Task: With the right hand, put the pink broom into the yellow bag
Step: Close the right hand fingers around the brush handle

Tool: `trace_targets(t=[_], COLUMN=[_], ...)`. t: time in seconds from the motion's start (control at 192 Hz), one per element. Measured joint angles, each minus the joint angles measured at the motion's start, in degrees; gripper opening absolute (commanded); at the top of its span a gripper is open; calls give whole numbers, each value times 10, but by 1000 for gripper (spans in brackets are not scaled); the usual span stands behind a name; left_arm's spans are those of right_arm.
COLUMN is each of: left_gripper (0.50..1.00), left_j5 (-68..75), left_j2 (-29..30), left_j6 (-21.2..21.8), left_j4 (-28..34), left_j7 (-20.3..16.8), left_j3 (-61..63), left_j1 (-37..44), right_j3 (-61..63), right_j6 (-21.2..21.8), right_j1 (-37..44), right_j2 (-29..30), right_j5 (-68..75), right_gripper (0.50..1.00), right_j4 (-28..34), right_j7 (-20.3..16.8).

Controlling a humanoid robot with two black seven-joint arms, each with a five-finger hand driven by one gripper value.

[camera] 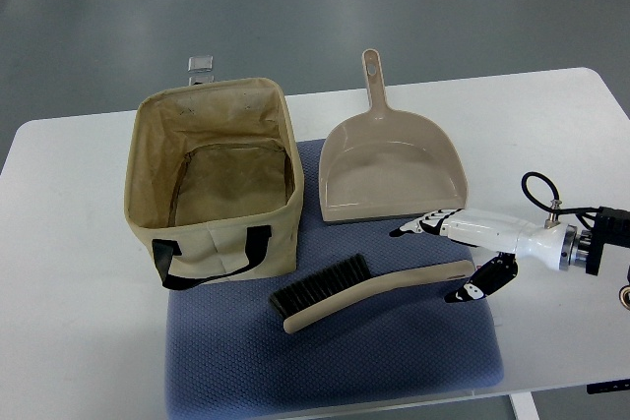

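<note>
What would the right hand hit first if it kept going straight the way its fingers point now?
Probably the near edge of the dustpan: the right hand, fingers open, points left and slightly up the picture. The broom handle lies just below that line. The hand's height above the mat is unclear.

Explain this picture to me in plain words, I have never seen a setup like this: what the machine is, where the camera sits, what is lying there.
One camera looks steeply down from the robot's own side onto a white table. The white and black thing entering from the right is the humanoid robot's right hand, its fingers spread around the handle end of the brush-like broom, not yet closed on it. The broom lies on a blue mat. Behind it rests a matching dustpan. To the left stands an open fabric bag with black handles, empty inside. The left arm is out of view. Nothing is held yet.
</note>
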Motion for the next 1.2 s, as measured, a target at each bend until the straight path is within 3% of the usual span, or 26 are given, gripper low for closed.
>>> trace_targets(t=[0.183,0.308,0.6,1.199], left_gripper=[1000,1000,1000,1000], left_j5=[0,0,0,0], left_j2=[0,0,0,0], left_j6=[0,0,0,0], left_j4=[0,0,0,0], left_j7=[0,0,0,0], left_j3=[0,0,0,0], left_j1=[0,0,0,0], right_j3=[-15,-17,-41,-115], right_j6=[-37,-48,-50,-50], right_j1=[3,10,31,87], right_j2=[-1,-1,5,21], right_j5=[-12,-24,-78,-111], right_gripper=[913,870,813,764], right_j4=[2,9,16,28], right_j7=[-4,-15,-43,-89])
